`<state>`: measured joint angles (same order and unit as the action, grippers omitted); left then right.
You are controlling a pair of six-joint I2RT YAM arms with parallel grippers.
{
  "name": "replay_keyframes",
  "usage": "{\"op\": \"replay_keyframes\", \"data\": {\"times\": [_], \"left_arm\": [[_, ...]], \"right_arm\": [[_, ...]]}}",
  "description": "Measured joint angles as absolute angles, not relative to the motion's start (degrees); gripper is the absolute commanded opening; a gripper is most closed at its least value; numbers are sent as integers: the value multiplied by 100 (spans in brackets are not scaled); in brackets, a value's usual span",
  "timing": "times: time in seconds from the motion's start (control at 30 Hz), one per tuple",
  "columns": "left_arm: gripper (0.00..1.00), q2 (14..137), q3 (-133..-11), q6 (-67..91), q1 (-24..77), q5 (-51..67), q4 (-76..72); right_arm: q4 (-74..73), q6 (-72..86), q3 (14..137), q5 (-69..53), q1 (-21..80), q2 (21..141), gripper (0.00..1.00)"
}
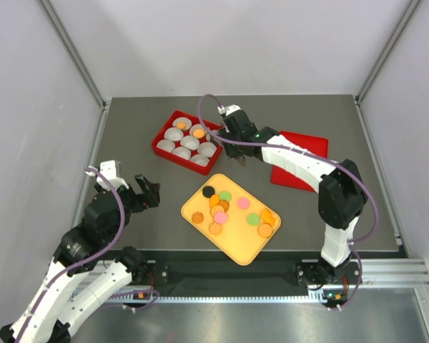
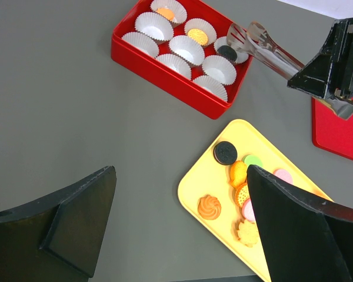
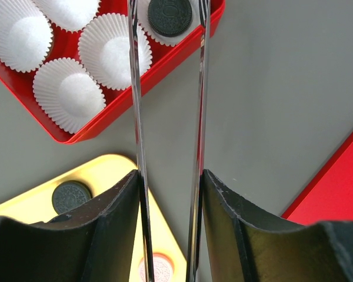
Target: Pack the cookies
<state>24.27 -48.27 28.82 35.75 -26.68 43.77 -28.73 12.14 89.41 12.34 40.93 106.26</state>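
Cookies (image 1: 219, 218): most loose on yellow tray (image 1: 236, 248), three in paper cups (image 2: 186, 49) of red box (image 2: 165, 82). Black cookie (image 3: 169, 14) flat in corner cup, between tongs (image 2: 265, 50) tips, apparently untouched. Right gripper (image 3: 170, 200) clamped on tongs; tray pile lies behind tips, toward bases. Left gripper (image 1: 146, 191) jaws apart, empty, left of tray.

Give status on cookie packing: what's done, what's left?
Done: three of nine cups in the red box hold cookies, two orange and one black cookie. In hand: right gripper clamps tongs, tips straddling that black cookie. Remaining: six empty cups, roughly ten cookies on the yellow tray. Left gripper open, holding nothing.
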Motion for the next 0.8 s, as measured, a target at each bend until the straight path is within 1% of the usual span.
{"op": "replay_keyframes", "data": {"times": [0.33, 0.47, 0.6, 0.8], "left_arm": [[97, 2427, -4827, 2882, 3575, -2668, 4377], [97, 2427, -4827, 2882, 3575, -2668, 4377], [97, 2427, -4827, 2882, 3575, -2668, 4377], [97, 2427, -4827, 2882, 3575, -2663, 4377]], "right_arm": [[-3037, 1216, 9207, 1184, 4073, 10593, 43], [-3225, 1221, 9225, 1105, 4077, 10263, 42], [-3240, 1282, 8927, 1085, 4169, 9445, 42], [-3315, 1553, 7491, 1243, 4659, 7450, 42]]}}
